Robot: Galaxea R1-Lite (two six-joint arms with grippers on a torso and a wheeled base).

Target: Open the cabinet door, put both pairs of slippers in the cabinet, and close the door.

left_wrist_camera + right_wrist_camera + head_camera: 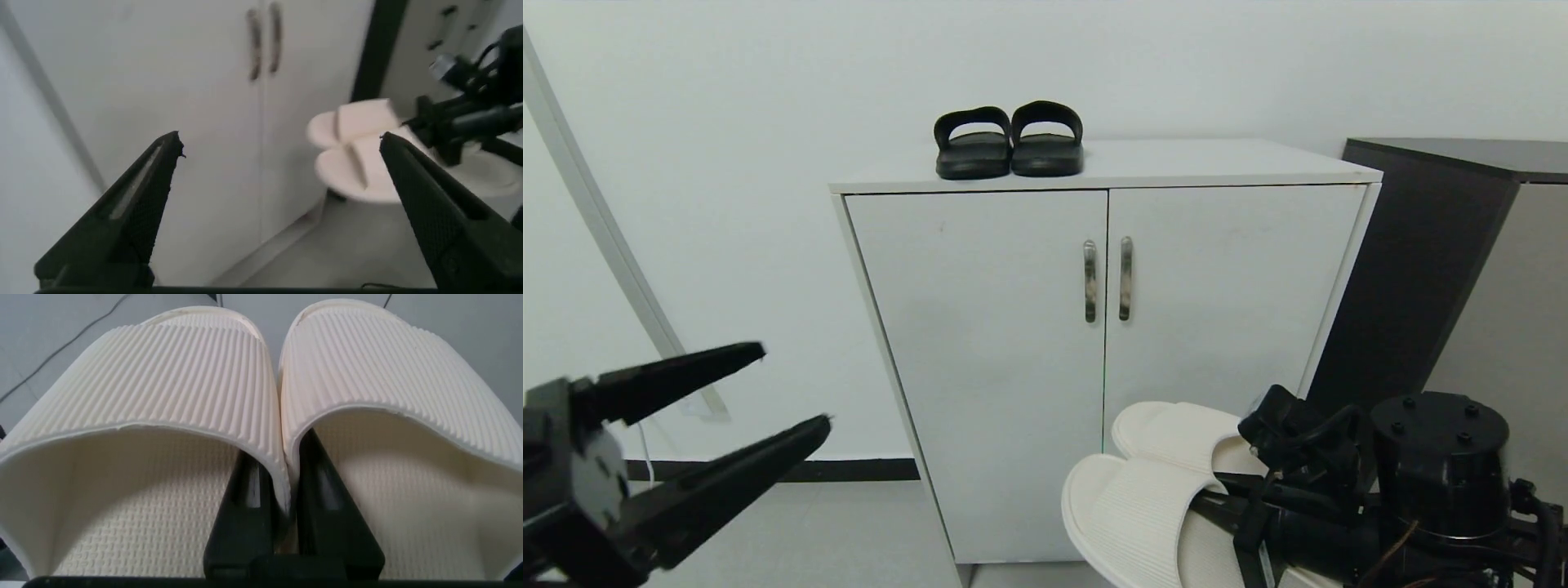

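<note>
At far left, low in the head view, left gripper (796, 385): long black fingers spread wide, nothing between them, hanging in open air. Behind it, a pale slanted strip (596, 212) on the white wall and a black skirting band (849, 469) along the foot of that wall. Further right, white cabinet (980, 367), well apart from that gripper, with both doors shut and meeting at a thin upright seam. Two slim metal handles (1089, 280) upright and just beside each other, one on each side of the seam, in the upper half of the doors. On the cabinet top, over the left door and near the front edge, black slippers (1009, 140): one pair, side by side and touching, straps on the wall side, heels to the front. Lower and to the right, before the bottom of the right door and near it, white slippers (1143, 498): second pair, side by side, off the floor, ribbed straps uppermost, toes towards the cabinet. Right gripper (1217, 490) clamped on this pair, one black finger inside each slipper, the two inner strap edges pinched together between them, plain in the right wrist view. At far right, dark cabinet (1421, 269) just beside the white one, its top at about the same height.
</note>
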